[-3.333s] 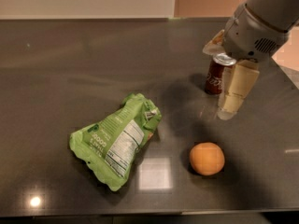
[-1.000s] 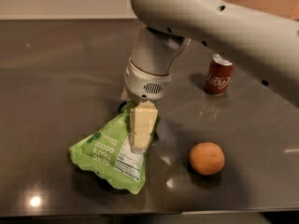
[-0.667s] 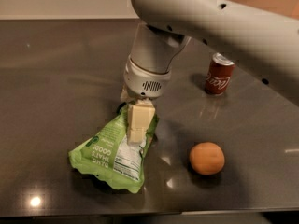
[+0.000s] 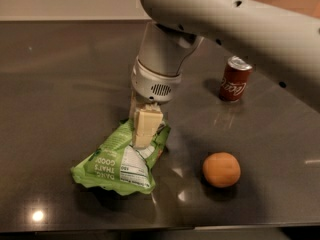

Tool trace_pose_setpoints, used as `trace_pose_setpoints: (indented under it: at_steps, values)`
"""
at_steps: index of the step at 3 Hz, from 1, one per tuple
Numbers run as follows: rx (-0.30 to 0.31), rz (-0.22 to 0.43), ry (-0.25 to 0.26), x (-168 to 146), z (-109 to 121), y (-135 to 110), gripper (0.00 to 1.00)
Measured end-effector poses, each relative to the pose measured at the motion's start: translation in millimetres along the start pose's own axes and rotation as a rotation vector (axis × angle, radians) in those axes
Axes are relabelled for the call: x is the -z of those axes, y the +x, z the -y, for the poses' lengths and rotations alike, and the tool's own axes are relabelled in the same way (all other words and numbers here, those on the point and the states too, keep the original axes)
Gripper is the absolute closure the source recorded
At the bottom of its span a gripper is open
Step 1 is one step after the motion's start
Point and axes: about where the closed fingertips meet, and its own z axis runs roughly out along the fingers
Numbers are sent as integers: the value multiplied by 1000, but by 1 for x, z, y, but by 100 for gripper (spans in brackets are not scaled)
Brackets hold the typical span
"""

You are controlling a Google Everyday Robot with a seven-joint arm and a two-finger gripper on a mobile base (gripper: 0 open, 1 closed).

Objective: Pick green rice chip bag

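Gripper (image 4: 145,134) at frame center, jaws narrow, pinching upper end of green rice chip bag (image 4: 117,161). Likely light, crinkly, slippery; hold the crimped seam.

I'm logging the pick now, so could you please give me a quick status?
Tool down at the upper end of the green rice chip bag. Bag on the table. Orange and can apart from it, nothing blocking.

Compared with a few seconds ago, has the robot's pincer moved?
Yes. The pincer went from beside the red can leftward and nearer the camera, onto the upper end of the green rice chip bag.
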Motion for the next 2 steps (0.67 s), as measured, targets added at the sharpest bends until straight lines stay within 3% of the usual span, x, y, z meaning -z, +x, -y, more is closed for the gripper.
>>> trace_pose_setpoints:
  at_steps: [1,2]
  values:
    - [3,7,1,1,2,-3,100]
    - [-5,49,-6,11,11,-8,100]
